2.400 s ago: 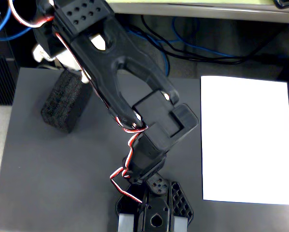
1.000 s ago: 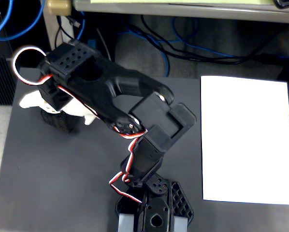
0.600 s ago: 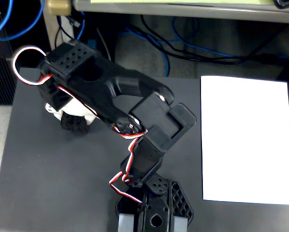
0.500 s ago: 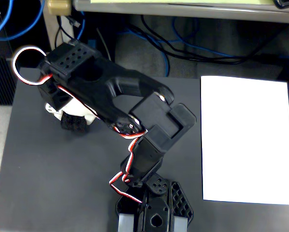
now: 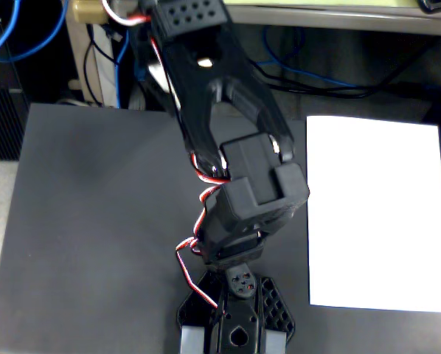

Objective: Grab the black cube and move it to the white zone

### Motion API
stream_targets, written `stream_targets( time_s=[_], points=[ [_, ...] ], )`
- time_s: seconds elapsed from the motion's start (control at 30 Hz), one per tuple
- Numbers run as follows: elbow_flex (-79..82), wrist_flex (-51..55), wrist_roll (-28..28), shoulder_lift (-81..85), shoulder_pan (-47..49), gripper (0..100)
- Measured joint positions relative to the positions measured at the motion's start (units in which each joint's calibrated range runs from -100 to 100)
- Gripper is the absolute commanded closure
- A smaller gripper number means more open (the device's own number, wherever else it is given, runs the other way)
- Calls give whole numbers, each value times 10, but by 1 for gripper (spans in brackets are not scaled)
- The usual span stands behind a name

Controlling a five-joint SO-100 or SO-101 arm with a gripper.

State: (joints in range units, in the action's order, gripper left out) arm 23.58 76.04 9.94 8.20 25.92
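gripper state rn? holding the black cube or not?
Gripper: at the top edge of the fixed view, fingertips cut off, so open or closed cannot be told. No black cube visible; white zone is bare.

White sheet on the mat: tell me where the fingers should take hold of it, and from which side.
Take the white sheet by its left long edge, the one nearest the arm in the fixed view. It lies flat on the dark mat, with no height to pinch from above, so come in low from the left and probably slide under that edge. Its right edge runs out of frame.
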Motion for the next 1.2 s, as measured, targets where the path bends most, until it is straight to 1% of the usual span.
stream_targets(
  time_s=[0.07, 0.17, 0.3, 0.33, 0.4, 0.43, 0.53, 0.73, 0.87, 0.93, 1.03, 1.13, 1.2],
  points=[
    [-48, 23, -14, 0, -10, 99],
    [-109, 68, -20, 35, -65, 99],
    [-147, 181, -20, 310, -134, 99],
    [-149, 205, -20, 385, -168, 99],
    [-153, 226, -20, 494, -203, 99],
    [-158, 229, -20, 518, -213, 99],
    [-165, 230, -20, 529, -249, 99],
    [-169, 230, -19, 538, -492, 99],
    [-169, 230, 20, 538, -610, 99],
    [-169, 228, 29, 538, -634, 99],
    [-145, 189, 30, 539, -640, 99],
    [-10, 106, 32, 537, -651, 99],
    [28, 72, 30, 537, -690, 99]
  ],
)
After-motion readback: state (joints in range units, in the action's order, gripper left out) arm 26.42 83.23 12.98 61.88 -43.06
